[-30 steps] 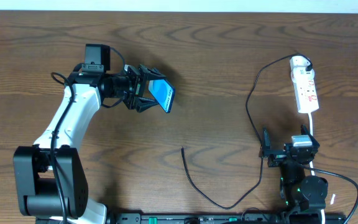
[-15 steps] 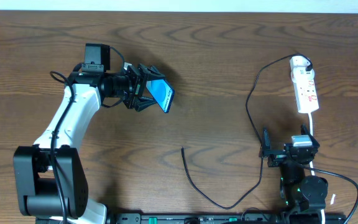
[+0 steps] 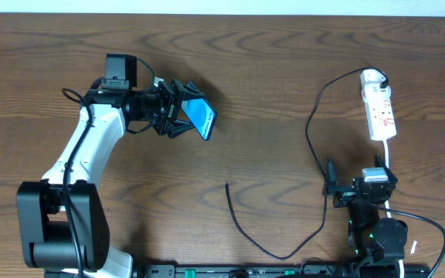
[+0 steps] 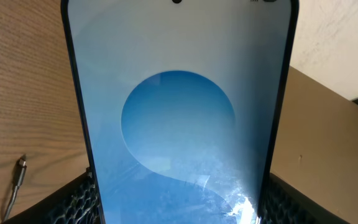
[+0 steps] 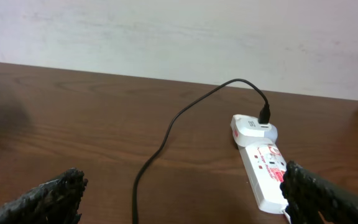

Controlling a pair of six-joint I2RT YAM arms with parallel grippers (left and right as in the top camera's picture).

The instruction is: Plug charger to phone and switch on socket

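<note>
Near edge, right side: right gripper (image 3: 359,180) sat well above the table (image 3: 284,46), jaws spread wide, nothing between them; its wrist view showed rough black finger pads (image 5: 48,199) at both lower corners. Beside it the charger (image 3: 308,127), a thin glossy black cable, ran down the right half of the table, looped close to the near edge, then curled back up toward the middle, ending in a small metal plug tip (image 4: 20,167) lying loose on the wood. Further in, left side: white and black left arm (image 3: 79,147) reached to the centre-left, left gripper (image 3: 184,110) with jaws clamped on the phone (image 3: 202,118) by its long edges, black meshed pads (image 4: 79,199) pressed on both sides. Phone was a flat rectangle with a dark rim and a glossy blue screen with a darker circle, tilted up, well apart from the plug tip. Far right: the socket (image 3: 379,108), a white plastic strip with a rounded end and red print, lay flat, a white adapter (image 5: 253,127) plugged in at its far end with the cable's other end in it. Switch state: cannot tell. Table was dark brown wood with wavy grain, matte. Behind it was a plain off-white wall (image 5: 166,37), slightly scuffed.
</note>
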